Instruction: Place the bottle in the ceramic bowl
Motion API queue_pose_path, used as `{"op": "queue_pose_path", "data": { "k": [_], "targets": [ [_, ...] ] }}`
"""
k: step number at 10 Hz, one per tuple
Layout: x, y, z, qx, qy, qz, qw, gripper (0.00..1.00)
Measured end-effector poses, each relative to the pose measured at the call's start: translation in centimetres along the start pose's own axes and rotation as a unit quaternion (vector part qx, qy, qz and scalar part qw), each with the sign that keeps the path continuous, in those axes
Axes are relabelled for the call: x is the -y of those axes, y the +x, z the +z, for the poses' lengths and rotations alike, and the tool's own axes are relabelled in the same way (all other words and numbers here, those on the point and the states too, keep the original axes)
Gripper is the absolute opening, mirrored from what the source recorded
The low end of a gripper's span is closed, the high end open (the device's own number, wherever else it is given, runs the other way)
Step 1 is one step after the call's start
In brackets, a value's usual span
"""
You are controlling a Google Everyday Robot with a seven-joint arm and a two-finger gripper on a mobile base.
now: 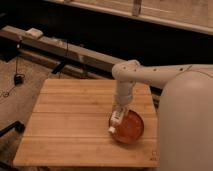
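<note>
The ceramic bowl is orange-red and glossy and sits on the wooden table at the right front. My gripper points down just above the bowl's left rim. It is opening around the bottle, a small whitish bottle that hangs tilted below the fingers. The bottle's pale lower end is at the bowl's left edge. Whether it touches the rim I cannot tell.
My white arm reaches in from the right, and my large white body fills the right side. Beyond the table's far edge a dark bench with cables runs across. The floor lies to the left.
</note>
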Motion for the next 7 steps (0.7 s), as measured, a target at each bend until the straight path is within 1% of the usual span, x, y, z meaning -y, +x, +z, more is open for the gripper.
{"op": "queue_pose_path", "data": {
  "k": [2, 4, 5, 7],
  "targets": [
    [0.49, -0.09, 0.04, 0.002, -0.001, 0.006, 1.0, 0.54],
    [0.48, -0.15, 0.04, 0.004, -0.001, 0.007, 1.0, 0.74],
    [0.47, -0.2, 0.03, 0.007, 0.0, 0.006, 1.0, 0.79],
    [0.39, -0.26, -0.24, 0.011, -0.005, 0.007, 0.9999, 0.8]
  ]
}}
